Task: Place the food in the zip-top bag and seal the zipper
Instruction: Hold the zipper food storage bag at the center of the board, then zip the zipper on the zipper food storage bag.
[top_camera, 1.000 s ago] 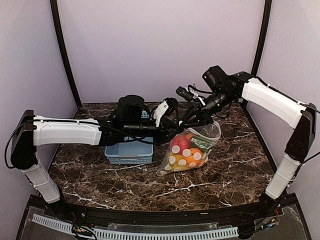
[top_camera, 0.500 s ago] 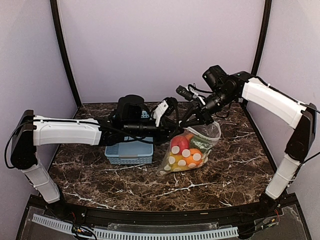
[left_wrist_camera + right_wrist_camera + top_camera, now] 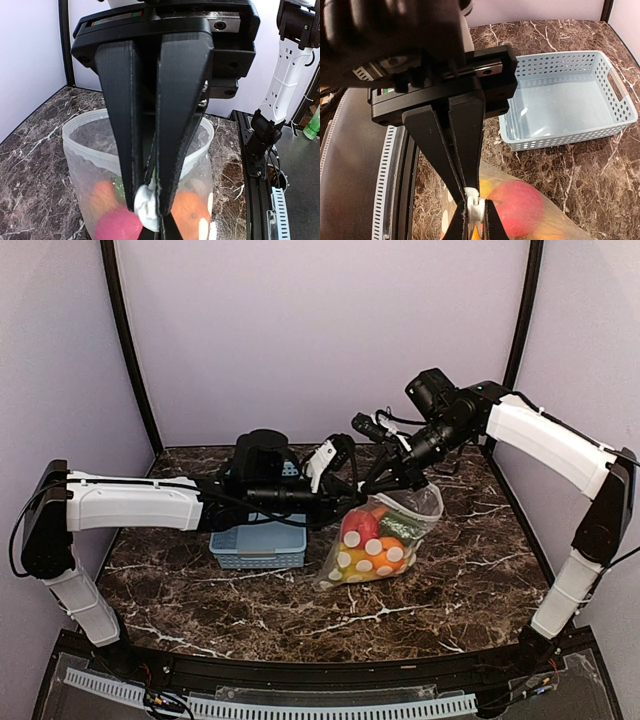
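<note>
So, risks:
- zip-top bag (image 3: 378,540) stands on the table (image 3: 450,580) beside the basket (image 3: 258,545), food (image 3: 365,530) inside, mouth gaping.
- left gripper (image 3: 148,202) and right gripper (image 3: 475,210) both pressed together, pinching the zipper (image 3: 82,145) edge.
- Film may slip from either pinch; misaligned strip halves leave gaps.
- Hard pull could tip bag, spilling food.

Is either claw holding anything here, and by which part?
Both. The left claw and the right claw each pinch the bag by its top edge, at the mouth.
</note>
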Controlling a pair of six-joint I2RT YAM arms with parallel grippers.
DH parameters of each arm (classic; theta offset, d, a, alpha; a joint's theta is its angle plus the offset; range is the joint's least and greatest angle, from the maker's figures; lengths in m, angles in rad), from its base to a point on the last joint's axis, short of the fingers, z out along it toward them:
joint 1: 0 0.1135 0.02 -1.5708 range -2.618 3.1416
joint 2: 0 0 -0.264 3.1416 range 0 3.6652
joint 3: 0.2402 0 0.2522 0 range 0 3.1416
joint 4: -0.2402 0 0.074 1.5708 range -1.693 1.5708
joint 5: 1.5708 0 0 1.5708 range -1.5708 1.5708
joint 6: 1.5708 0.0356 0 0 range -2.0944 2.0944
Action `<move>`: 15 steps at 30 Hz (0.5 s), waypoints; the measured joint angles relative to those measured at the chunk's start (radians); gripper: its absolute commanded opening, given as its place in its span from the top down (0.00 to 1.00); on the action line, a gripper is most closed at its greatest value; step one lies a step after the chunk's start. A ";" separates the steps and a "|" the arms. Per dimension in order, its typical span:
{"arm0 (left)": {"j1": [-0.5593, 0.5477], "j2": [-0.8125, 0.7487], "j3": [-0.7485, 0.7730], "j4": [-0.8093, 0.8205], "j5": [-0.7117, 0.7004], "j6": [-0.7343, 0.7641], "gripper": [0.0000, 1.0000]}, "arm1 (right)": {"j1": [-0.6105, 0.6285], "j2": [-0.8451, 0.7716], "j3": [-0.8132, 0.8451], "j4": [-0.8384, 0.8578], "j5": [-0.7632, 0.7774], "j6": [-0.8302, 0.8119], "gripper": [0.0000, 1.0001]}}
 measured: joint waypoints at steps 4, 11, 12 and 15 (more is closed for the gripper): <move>0.000 -0.001 -0.006 0.009 -0.015 -0.005 0.99 | 0.003 -0.002 0.001 0.002 0.016 -0.005 1.00; -0.004 -0.066 -0.082 0.055 -0.092 -0.004 0.99 | 0.022 0.007 0.031 0.009 0.051 -0.008 1.00; -0.004 -0.079 -0.092 0.062 -0.103 -0.004 0.99 | 0.024 0.010 0.039 0.010 0.054 -0.008 1.00; -0.004 -0.124 -0.132 0.085 -0.146 0.001 0.99 | 0.027 0.018 0.062 0.010 0.069 -0.009 1.00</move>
